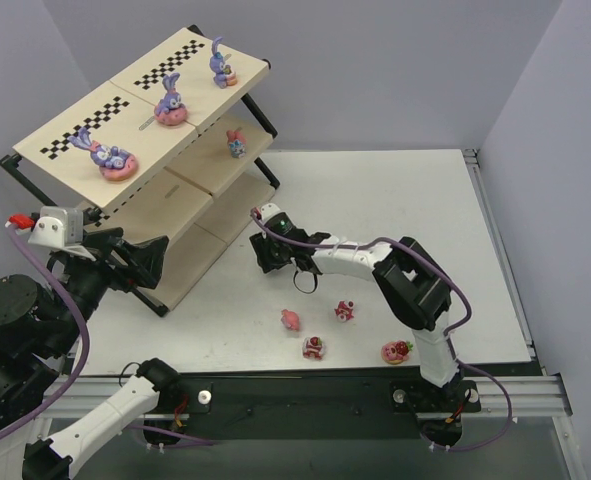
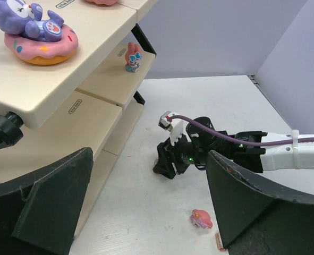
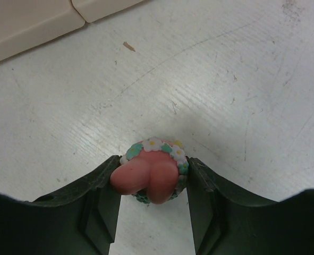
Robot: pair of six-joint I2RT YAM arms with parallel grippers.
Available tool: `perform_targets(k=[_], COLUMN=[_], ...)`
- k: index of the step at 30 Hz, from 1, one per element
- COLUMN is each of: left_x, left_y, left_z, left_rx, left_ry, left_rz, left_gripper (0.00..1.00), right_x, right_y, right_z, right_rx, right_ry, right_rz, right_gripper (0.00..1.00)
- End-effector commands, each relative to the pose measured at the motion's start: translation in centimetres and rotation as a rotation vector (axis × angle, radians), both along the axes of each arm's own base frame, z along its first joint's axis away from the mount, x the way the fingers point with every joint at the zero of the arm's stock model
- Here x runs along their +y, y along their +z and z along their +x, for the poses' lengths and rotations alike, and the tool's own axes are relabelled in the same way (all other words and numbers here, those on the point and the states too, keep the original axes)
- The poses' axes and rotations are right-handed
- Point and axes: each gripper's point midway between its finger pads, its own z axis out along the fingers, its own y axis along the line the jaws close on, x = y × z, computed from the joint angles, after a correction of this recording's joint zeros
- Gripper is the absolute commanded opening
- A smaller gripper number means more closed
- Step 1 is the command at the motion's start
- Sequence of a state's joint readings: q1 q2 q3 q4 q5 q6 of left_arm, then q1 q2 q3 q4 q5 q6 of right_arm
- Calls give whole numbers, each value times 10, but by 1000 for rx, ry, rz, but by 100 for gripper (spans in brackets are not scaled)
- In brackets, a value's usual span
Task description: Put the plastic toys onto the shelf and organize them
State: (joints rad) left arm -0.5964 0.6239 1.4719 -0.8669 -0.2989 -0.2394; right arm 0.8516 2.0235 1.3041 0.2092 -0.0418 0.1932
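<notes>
The right claw (image 3: pixel 153 169) was pinching a small pink toy (image 3: pixel 146 178), with one dark finger pressed to each side of it. The toy had a rounded pink body ringed with white and green flowers. It sat low over the white surface (image 3: pixel 226 79), and whether it touched the surface could not be told. From above, this claw was down close to the foot of the shelf (image 1: pixel 150 150), just off the middle of the lowest board's long front edge.

The left claw (image 1: pixel 145 262) was spread wide and held nothing. It hovered beside the near left end of the shelf.

The slanted shelf carried four toys. On the top board, along the checker strips (image 1: pixel 190 52), three purple bunnies on pink donuts stood in a row. The near bunny (image 1: pixel 115 160) was at the left end, the middle bunny (image 1: pixel 170 105) was near the seam of the two boards, and the far bunny (image 1: pixel 220 65) was at the far end. On the middle board a small pink figure (image 1: pixel 236 143) stood alone towards the far end.

Four loose toys lay on the surface, well apart from the shelf and near the right arm's base. They were a pink one (image 1: pixel 291 319), a red one (image 1: pixel 345 310), a dark red one (image 1: pixel 314 347) and a pink round one with a red top (image 1: pixel 397 350).
</notes>
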Motion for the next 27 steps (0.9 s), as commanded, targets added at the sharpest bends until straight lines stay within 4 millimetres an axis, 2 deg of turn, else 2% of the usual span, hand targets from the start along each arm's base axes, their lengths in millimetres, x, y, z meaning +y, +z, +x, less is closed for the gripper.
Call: perform_targets(k=[1, 5, 6, 8, 9, 12, 19, 24, 25, 26, 27], left_x=[1, 2, 2, 1, 1, 2, 0, 0, -1, -3, -4], left_y=[4, 5, 4, 3, 3, 3, 3, 2, 2, 2, 3], left_z=[1, 0, 1, 1, 1, 0, 1, 4, 6, 6, 6], left_rx=[-11, -12, -11, -9, -9, -9, -2, 10, 13, 13, 13], left_ry=[3, 4, 4, 4, 4, 4, -2, 9, 9, 3, -2], left_rz=[18, 18, 19, 19, 19, 17, 20, 27, 27, 27, 27], left_gripper=[97, 97, 97, 97, 97, 97, 97, 97, 97, 97, 97], right_x=[11, 12, 12, 14, 14, 15, 11, 5, 8, 4, 3], right_y=[11, 12, 12, 17, 19, 21, 14, 4, 10, 2, 3], right_z=[4, 4, 4, 5, 6, 11, 16, 12, 15, 10, 10], right_rx=[-11, -17, -20, -40, -51, -75, -95, -129, -156, -152, -166], right_ry=[13, 11, 10, 5, 4, -20, -73, -99, -105, -101, -101], right_rz=[5, -5, -5, 0, 2, 2, 23, 83, 118, 111, 121], right_gripper=[20, 32, 42, 50, 58, 68, 74, 74, 74, 74, 74])
